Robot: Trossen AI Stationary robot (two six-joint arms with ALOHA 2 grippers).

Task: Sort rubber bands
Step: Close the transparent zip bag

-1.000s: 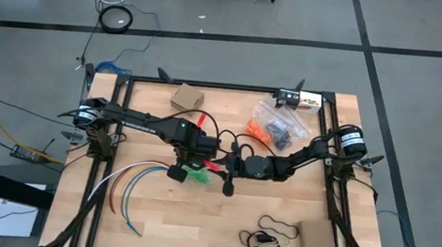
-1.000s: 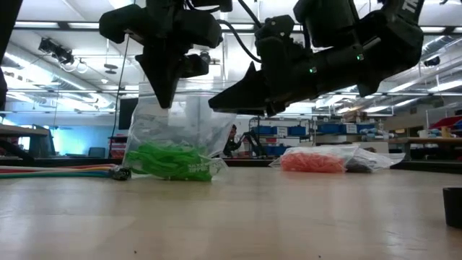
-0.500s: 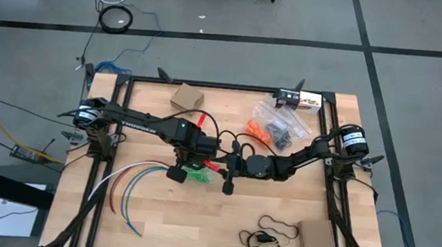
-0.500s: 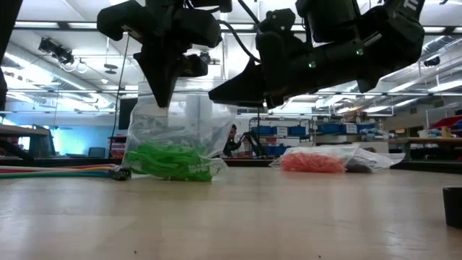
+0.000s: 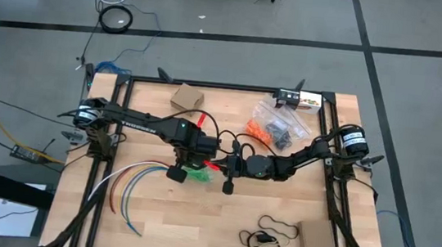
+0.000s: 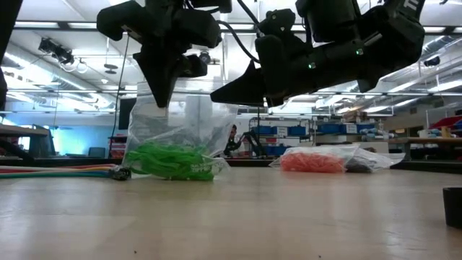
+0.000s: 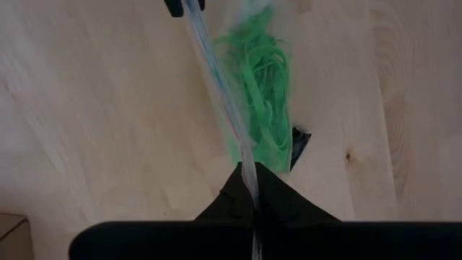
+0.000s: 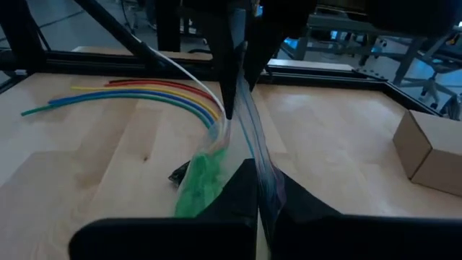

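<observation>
Two dark robot arms work over one wooden bench (image 5: 219,222), each ending in a single tool: the left tool (image 6: 160,97) and the right tool (image 6: 229,94), both pinched on the rim of one clear bag (image 6: 180,130). That bag holds one heap of green rubber bands (image 6: 172,160). Farther back lie two more heaps, one of orange rubber bands (image 6: 312,162) and one of dark rubber bands (image 5: 279,134). Two cardboard boxes (image 5: 186,98) sit on the bench, along with one fan of coloured cables (image 5: 128,184) and one black cord loop (image 5: 271,236).
</observation>
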